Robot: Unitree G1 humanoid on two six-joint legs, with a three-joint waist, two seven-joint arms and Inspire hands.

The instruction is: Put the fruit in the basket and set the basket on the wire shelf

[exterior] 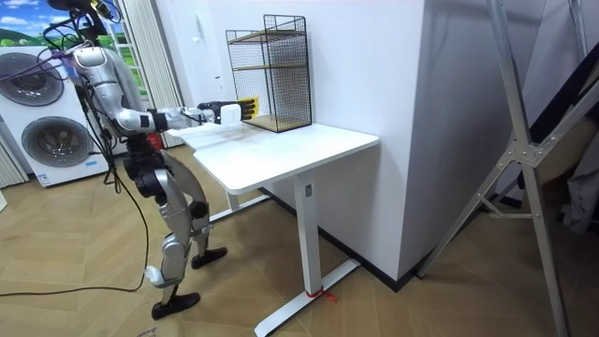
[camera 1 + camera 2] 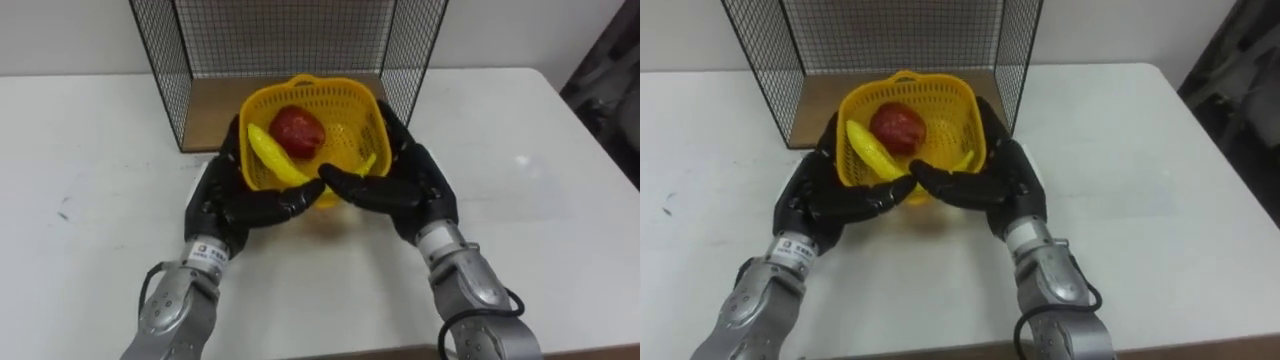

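A yellow plastic basket (image 2: 310, 85) (image 2: 902, 80) is held off the white table (image 2: 90, 150), just before the open front of the black wire shelf (image 2: 160, 60) (image 1: 271, 70). In it lie a red apple (image 2: 297, 130) and a yellow banana (image 2: 275, 155); another yellow piece (image 2: 367, 163) shows by its right wall. My left hand (image 2: 225, 195) cups the basket's left side and my right hand (image 2: 405, 180) its right side. The thumbs of both lie across the front and nearly meet.
The shelf has a wooden floor (image 2: 215, 110) and upper wooden tiers, and stands at the table's far edge by the wall. I stand at the table's end (image 1: 281, 150) on the room view's left. Washing machines (image 1: 47, 131) are behind me.
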